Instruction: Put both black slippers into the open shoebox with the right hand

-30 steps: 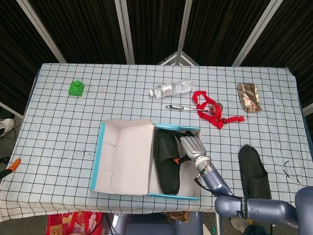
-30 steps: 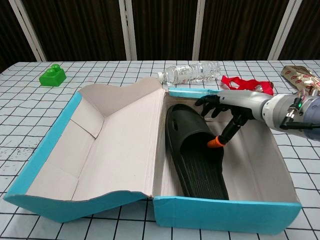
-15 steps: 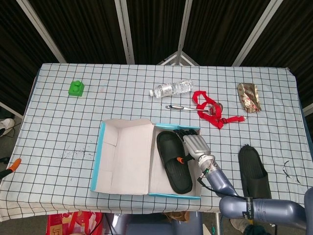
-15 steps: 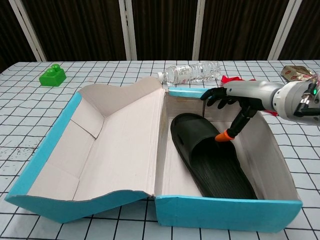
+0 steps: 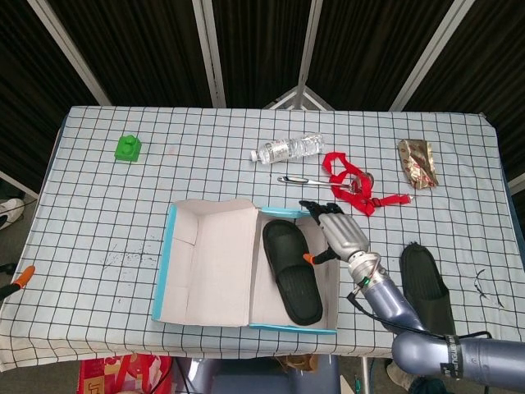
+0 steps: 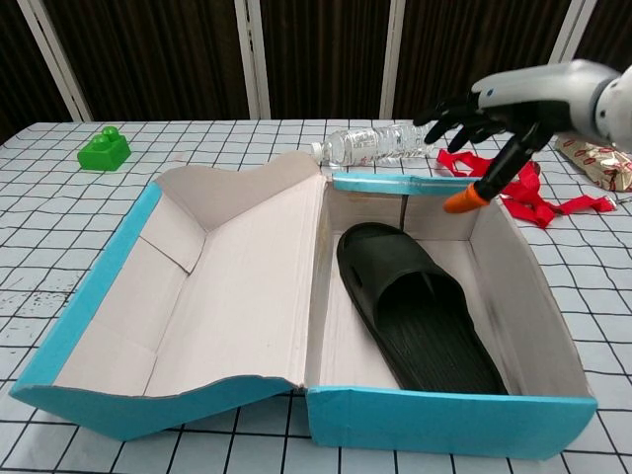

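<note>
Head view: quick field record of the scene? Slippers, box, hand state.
box: shoebox open, lid flap folded out to the left
slipper in box: one, lying sole down
slipper outside: one, on the table right of the box
right hand: above the box's right wall, fingers spread, holding nothing
left hand: partly in view at the left edge
</note>
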Robot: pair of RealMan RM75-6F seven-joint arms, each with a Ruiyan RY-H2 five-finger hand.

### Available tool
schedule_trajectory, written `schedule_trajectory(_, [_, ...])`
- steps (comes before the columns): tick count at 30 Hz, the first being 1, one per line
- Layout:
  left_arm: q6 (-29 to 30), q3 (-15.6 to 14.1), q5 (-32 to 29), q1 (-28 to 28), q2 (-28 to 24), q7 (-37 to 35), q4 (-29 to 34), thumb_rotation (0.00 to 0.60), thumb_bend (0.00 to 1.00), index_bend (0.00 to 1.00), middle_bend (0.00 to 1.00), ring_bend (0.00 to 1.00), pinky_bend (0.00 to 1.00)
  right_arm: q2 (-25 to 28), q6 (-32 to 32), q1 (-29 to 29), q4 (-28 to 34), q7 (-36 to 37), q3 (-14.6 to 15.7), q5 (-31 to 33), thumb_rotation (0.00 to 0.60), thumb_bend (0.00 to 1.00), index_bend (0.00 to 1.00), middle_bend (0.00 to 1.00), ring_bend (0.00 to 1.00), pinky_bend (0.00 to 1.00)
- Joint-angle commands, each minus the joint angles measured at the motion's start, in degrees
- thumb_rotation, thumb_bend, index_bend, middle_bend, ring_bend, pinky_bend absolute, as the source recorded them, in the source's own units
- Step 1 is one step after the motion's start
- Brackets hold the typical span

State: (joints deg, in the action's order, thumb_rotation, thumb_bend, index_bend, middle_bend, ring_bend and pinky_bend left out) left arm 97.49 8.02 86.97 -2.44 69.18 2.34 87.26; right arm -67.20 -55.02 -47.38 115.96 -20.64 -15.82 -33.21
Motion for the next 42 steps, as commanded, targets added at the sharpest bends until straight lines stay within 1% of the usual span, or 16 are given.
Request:
schedule_trajectory(1, [0.1, 0.0, 0.0, 0.0, 0.0, 0.0, 0.1, 0.600, 0.07, 0.14, 0.00, 0.00, 0.10, 5.6, 0.1, 1.7, 3.1, 4.1, -2.8, 0.3, 0.600, 0.24, 0.07, 0.12, 0.14, 0.02])
schedule_trajectory(3, [0.2, 0.0, 0.0, 0.1, -0.1, -0.1, 0.1, 0.600, 0.07, 0.14, 0.00, 0.00, 0.10, 8.5, 0.2, 2.7, 3.8, 5.6, -3.6, 0.3, 0.600, 0.24, 0.07, 0.12, 0.14, 0.02])
schedule_trajectory(5, [0.3, 0.1, 0.0, 0.2, -0.2, -0.2, 0.1, 0.600, 0.07, 0.14, 0.00, 0.00, 0.10, 12.0, 0.8, 3.9, 4.2, 6.3, -3.3, 0.0, 0.600, 0.24, 0.07, 0.12, 0.14, 0.02])
schedule_trajectory(7, [0.4, 0.2, -0.1, 0.2, -0.2, -0.3, 0.1, 0.600, 0.07, 0.14, 0.00, 0.00, 0.10, 14.6, 0.9, 5.0, 4.1, 5.6, -2.0, -0.8, 0.600, 0.24, 0.07, 0.12, 0.14, 0.02])
schedule_trajectory(11, [0.8, 0.5, -0.3, 0.3, -0.2, -0.6, -0.1, 0.600, 0.07, 0.14, 0.00, 0.00, 0.10, 18.7, -0.3, 8.4, 4.0, 2.9, 2.9, -4.5, 0.600, 0.24, 0.07, 0.12, 0.14, 0.02])
schedule_trajectory(12, [1.0, 0.7, -0.4, 0.3, -0.2, -0.7, -0.2, 0.600, 0.07, 0.13, 0.00, 0.00, 0.10, 19.5, -0.8, 9.8, 4.0, 3.2, 4.1, -5.9, 0.600, 0.24, 0.07, 0.12, 0.14, 0.02])
schedule_trajectory(16, [2.0, 1.1, -0.4, 0.5, 0.0, -1.2, -0.3, 0.600, 0.07, 0.13, 0.00, 0.00, 0.10, 22.2, -0.8, 14.4, 3.7, 6.4, 6.9, -10.5, 0.600, 0.24, 0.07, 0.12, 0.14, 0.02])
schedule_trajectory(19, [3.1, 1.3, 0.1, 0.7, 0.4, -1.1, -0.5, 0.600, 0.07, 0.13, 0.00, 0.00, 0.10, 24.5, -0.3, 17.8, 1.7, 8.5, 9.4, -15.3, 0.600, 0.24, 0.07, 0.12, 0.13, 0.02])
schedule_trajectory(22, [4.1, 1.3, 0.9, 0.8, 1.0, -0.5, -0.7, 0.600, 0.07, 0.13, 0.00, 0.00, 0.10, 26.2, 1.1, 19.5, -0.4, 9.0, 11.7, -18.6, 0.600, 0.24, 0.07, 0.11, 0.13, 0.02])
schedule_trajectory(25, [4.5, 1.1, 1.4, 0.8, 1.5, 0.2, -0.7, 0.600, 0.07, 0.13, 0.00, 0.00, 0.10, 27.5, 4.0, 20.0, -2.0, 8.9, 13.3, -20.0, 0.600, 0.24, 0.05, 0.10, 0.12, 0.02])
schedule_trajectory(28, [4.4, 1.0, 1.7, 0.7, 1.8, 0.9, -0.8, 0.600, 0.07, 0.13, 0.00, 0.00, 0.10, 28.3, 7.0, 19.7, -3.3, 8.1, 14.7, -20.5, 0.600, 0.24, 0.04, 0.10, 0.12, 0.02])
schedule_trajectory(31, [4.2, 1.1, 1.5, 0.7, 1.8, 0.9, -0.9, 0.600, 0.07, 0.13, 0.00, 0.00, 0.10, 27.8, 7.4, 20.3, -4.1, 8.2, 15.4, -21.1, 0.600, 0.24, 0.04, 0.10, 0.12, 0.02])
schedule_trajectory(35, [3.8, 1.3, 0.9, 0.6, 1.7, 0.7, -1.1, 0.600, 0.07, 0.13, 0.00, 0.00, 0.10, 26.1, 4.2, 23.2, -4.6, 10.8, 15.9, -24.2, 0.600, 0.24, 0.04, 0.10, 0.12, 0.02])
schedule_trajectory(42, [3.8, 1.5, 0.5, 0.8, 1.2, -0.3, -0.9, 0.600, 0.07, 0.13, 0.00, 0.00, 0.10, 23.3, -0.8, 28.9, -7.1, 12.5, 19.1, -31.1, 0.600, 0.24, 0.04, 0.10, 0.12, 0.02])
